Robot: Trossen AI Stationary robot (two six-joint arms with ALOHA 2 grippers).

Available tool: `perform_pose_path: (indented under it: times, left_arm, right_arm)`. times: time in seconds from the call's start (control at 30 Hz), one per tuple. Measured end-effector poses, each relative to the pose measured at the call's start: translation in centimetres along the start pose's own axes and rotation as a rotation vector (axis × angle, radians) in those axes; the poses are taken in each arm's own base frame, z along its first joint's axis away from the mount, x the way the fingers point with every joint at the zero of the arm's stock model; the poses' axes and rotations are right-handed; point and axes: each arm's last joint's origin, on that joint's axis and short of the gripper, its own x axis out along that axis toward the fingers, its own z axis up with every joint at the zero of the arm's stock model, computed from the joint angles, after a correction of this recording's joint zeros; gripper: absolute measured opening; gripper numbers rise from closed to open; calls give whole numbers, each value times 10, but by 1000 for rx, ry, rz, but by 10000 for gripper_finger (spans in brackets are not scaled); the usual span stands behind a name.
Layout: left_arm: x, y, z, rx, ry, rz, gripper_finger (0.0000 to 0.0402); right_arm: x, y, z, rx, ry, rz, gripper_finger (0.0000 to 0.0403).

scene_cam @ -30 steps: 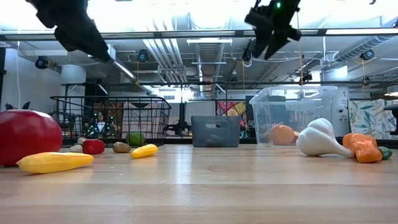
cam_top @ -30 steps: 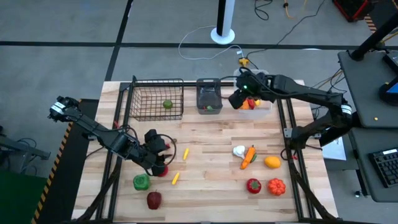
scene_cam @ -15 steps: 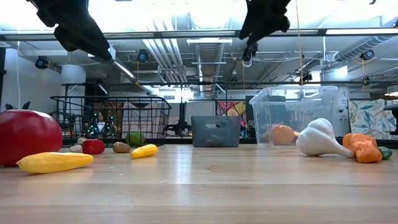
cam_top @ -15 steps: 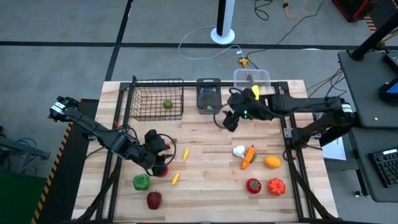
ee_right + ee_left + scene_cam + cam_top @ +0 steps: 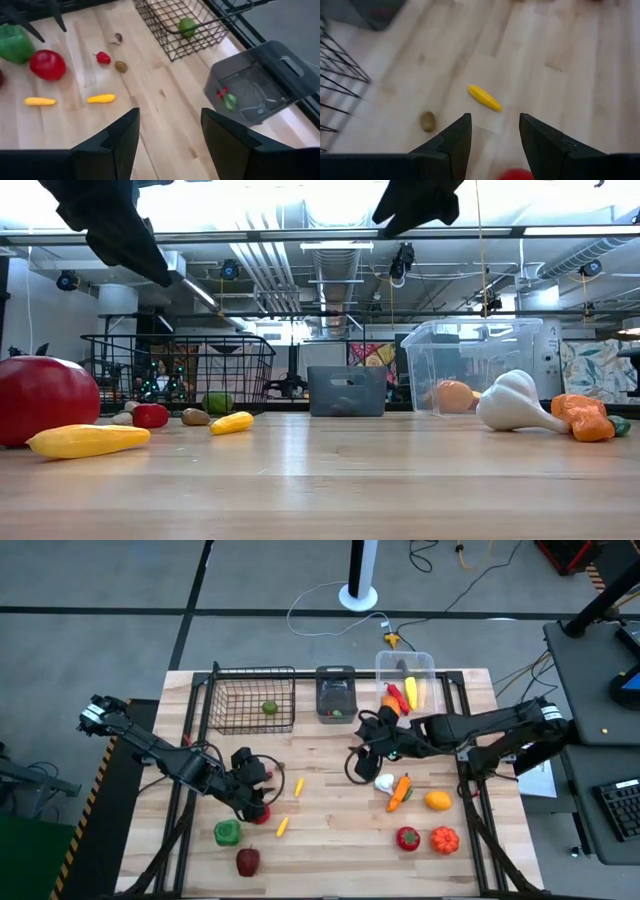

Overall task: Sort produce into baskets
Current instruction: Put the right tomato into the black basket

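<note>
Left gripper (image 5: 491,131): we see its fingers parted, empty, above the pale wooden plank table (image 5: 330,830), small red fruit (image 5: 516,174) just below | right gripper (image 5: 169,131): fingers parted, empty, near white bulbous garlic (image 5: 384,782) | baskets, three: black wire-mesh basket (image 5: 247,700), dark grey plastic bin (image 5: 336,695), clear plastic tub (image 5: 407,682) | two slim yellow pieces (image 5: 101,98) on table

I count three baskets: one wire-mesh basket (image 5: 250,700), one dark grey bin (image 5: 336,695), one clear tub (image 5: 405,680). Loose produce on the table, as far as I can resolve, includes two small yellow pieces (image 5: 298,786), one green pepper (image 5: 227,832), one garlic (image 5: 384,782), one long orange piece. One green fruit (image 5: 269,708) inside the mesh.
</note>
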Motion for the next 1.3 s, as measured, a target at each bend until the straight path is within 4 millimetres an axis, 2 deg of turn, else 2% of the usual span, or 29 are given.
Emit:
perform_pose_path:
  times: [0.33, 0.7, 0.83, 0.97, 1.13, 1.3]
  left_arm:
    - [-2, -6, -7, -92, 221, -222, 149]
    - [-3, -8, -9, -141, 286, -265, 155]
    - [-3, -8, -9, -137, 285, -265, 188]
    - [-1, -11, -11, -117, 290, -259, 244]
    - [16, -17, -19, -78, 332, -191, 312]
    - [34, -22, -28, -59, 415, -116, 337]
  right_arm:
    - [5, 8, -3, -12, 11, 10, 203]
    - [6, 8, -3, -12, 11, 10, 203]
    - [6, 8, -3, -13, 13, 16, 203]
    - [6, 8, -4, -14, 16, 17, 203]
    - [7, 8, -6, -16, 22, 14, 203]
    - [9, 8, -9, -12, 29, 12, 203]
